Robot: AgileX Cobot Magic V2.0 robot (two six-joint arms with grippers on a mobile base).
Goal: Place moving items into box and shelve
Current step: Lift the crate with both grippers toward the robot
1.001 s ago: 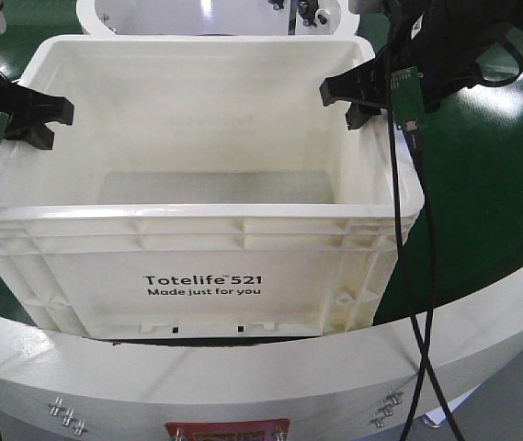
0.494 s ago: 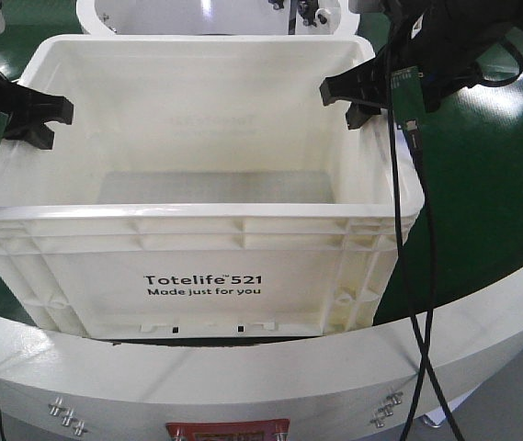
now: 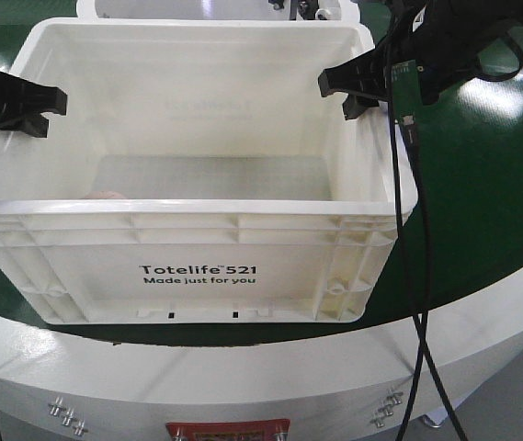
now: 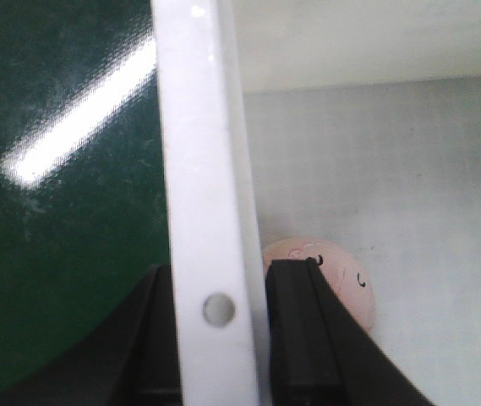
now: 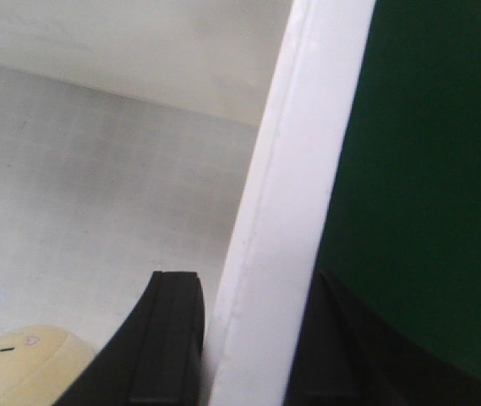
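Compared with the earlier frames, the box [image 3: 197, 220] sits higher in the front view and both grippers have shifted up with it. A pinkish item [image 4: 335, 277] now shows on the box floor at the front left.

A pale yellow item [image 5: 27, 365] lies on the floor near the right wall.

The left gripper [image 3: 24, 108] is clamped on the left rim, one jaw inside and one outside. The right gripper [image 3: 351, 90] pinches the right rim the same way.

The box is held opening upward just above the green table [image 3: 482, 184]. Its long axis runs left to right and its printed long side faces the camera.
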